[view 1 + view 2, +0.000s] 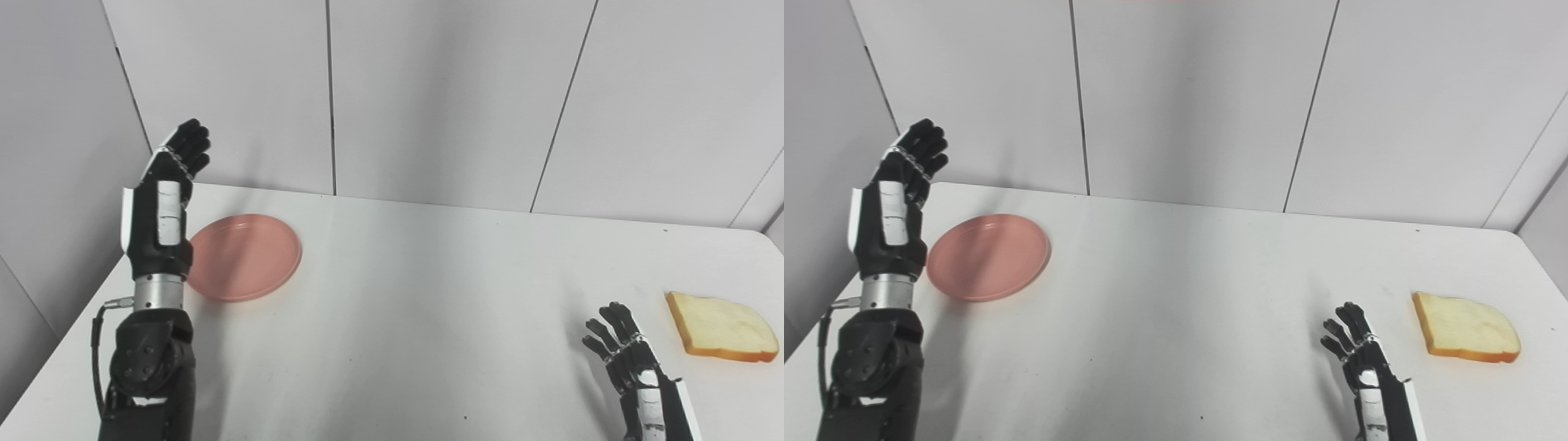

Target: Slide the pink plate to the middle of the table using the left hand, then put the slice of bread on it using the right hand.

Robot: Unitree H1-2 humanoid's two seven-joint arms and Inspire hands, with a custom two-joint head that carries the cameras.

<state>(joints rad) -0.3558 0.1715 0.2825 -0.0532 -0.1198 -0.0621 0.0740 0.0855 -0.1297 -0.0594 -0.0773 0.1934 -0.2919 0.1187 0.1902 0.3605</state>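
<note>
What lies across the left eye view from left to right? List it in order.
left hand → pink plate → right hand → slice of bread, all over the white table. The left hand is raised beside the plate's left edge, hiding a bit of it.

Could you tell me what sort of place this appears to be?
Probably a robot test booth: a bare white table boxed in by plain grey panels, with only a pink plate and a bread slice.

A round pink plate (244, 257) lies flat and empty on the white counter (429, 306) at about nine o'clock. A slice of bread (721, 327), pale with golden crust, lies flat at about four o'clock.
</note>
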